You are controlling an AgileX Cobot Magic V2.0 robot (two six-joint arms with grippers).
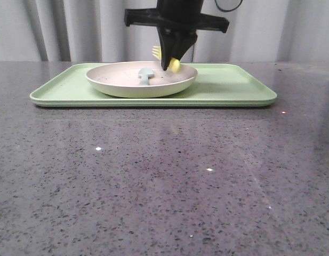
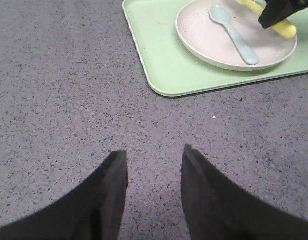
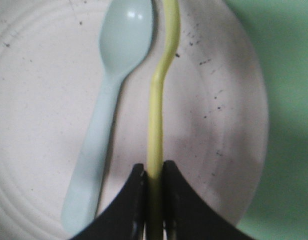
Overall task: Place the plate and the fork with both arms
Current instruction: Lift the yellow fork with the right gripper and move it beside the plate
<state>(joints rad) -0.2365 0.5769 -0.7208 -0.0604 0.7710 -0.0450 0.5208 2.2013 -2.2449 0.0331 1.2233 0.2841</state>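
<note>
Nearest me, my left hand (image 2: 153, 165) hovers well above bare grey speckled tabletop (image 2: 69, 100), its two black fingers spread apart with nothing between them, well short of the light green tray (image 2: 158, 65).

Further out, my right hand (image 1: 169, 65) hangs over the plate (image 1: 121, 85), fingers pressed tight on the handle of the yellow fork (image 3: 161, 75). From the wrist I see the fork edge-on, a thin strip running away from my fingertips over the plate's floor, its tines pointing toward the far rim. It looks to be held just clear of the plate, though I cannot tell for sure whether any part touches.

The fork I judge to be light, stiff plastic, smooth and a little slippery, so a pinch across the narrow handle near its end (as I have it) seems right; too loose and it could swivel. The plate sits on the tray, left of its middle, with a pale blue-green spoon (image 1: 145, 74) lying in it beside the fork. It seems rigid and shallow, and best taken by its rim.

The tabletop is polished stone, glossy enough to throw small reflections, so things would likely slide on it easily. Beyond the tray hangs a pale pleated curtain (image 1: 57, 26).
</note>
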